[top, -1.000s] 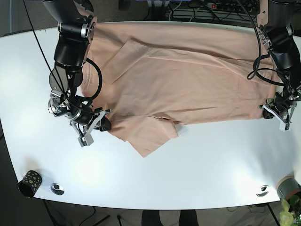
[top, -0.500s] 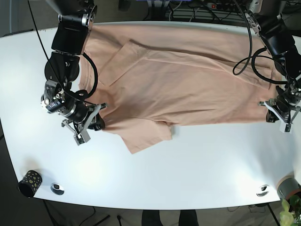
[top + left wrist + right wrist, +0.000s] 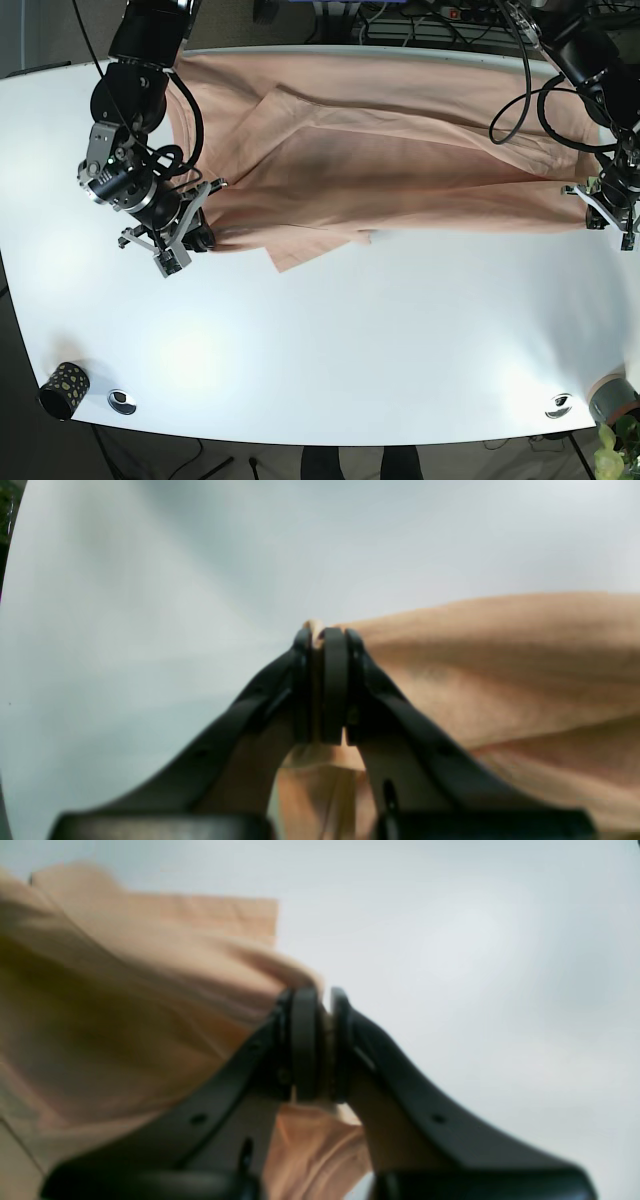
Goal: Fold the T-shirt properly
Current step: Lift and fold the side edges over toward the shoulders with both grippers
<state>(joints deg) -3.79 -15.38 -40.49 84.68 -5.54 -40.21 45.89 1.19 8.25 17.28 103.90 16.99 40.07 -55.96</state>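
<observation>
Folding looks to be in its first real stroke, I'd say. The shirt [image 3: 400, 150] lies spread across the upper half of the table [image 3: 350, 340], its far edge along the table's back rim, and its near hem is pinched at both ends and carried off the surface. The right gripper [image 3: 190, 232], at middle left of the base view, has its jaws pressed together on a fold of the peach cloth; the right wrist view shows fabric squeezed between the pads [image 3: 302, 1040]. The left gripper [image 3: 612, 205], at the right edge, is likewise clamped on the hem corner, cloth poking out above its closed tips [image 3: 334, 680]. A sleeve flap [image 3: 320, 248] sticks out below the hem line near the middle.

Nothing is properly folded yet: no clean crease across the body, sleeves not tucked, the whole garment still at full width. The halving and the side folds all remain.

Against the earlier base views, both grippers have travelled up the frame, toward the back of the table, drawing the hem with them. The near edge, which sat lower with the flap reaching well down the table, now lies higher and pulled taut between the two grips, and more bare table shows in front.
</observation>
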